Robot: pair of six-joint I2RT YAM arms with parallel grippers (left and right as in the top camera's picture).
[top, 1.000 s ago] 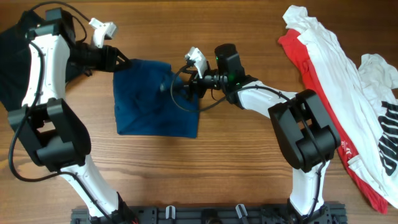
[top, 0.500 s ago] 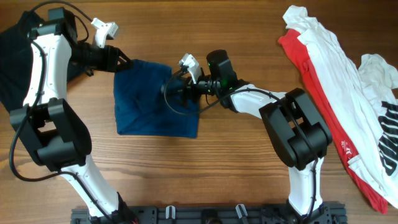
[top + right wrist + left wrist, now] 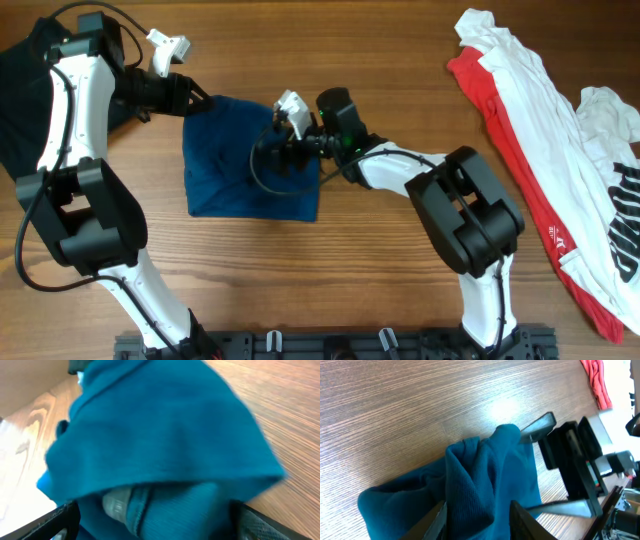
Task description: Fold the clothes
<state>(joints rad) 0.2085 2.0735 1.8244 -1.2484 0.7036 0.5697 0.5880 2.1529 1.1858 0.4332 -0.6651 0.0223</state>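
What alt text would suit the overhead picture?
A folded blue shirt lies on a wooden table, the left gripper at its far corner, the right gripper over its middle. Red and white shirts lie heaped aside.

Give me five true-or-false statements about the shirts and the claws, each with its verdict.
1. The left claw is shut on the blue shirt. True.
2. The red and white shirts lie at the left side of the table. False: they lie at its right side.
3. The right claw is over the blue shirt. True.
4. The blue shirt lies spread out with both sleeves showing. False: it is folded into a compact, roughly square shape.
5. A dark cloth lies at the table's far left corner. True.
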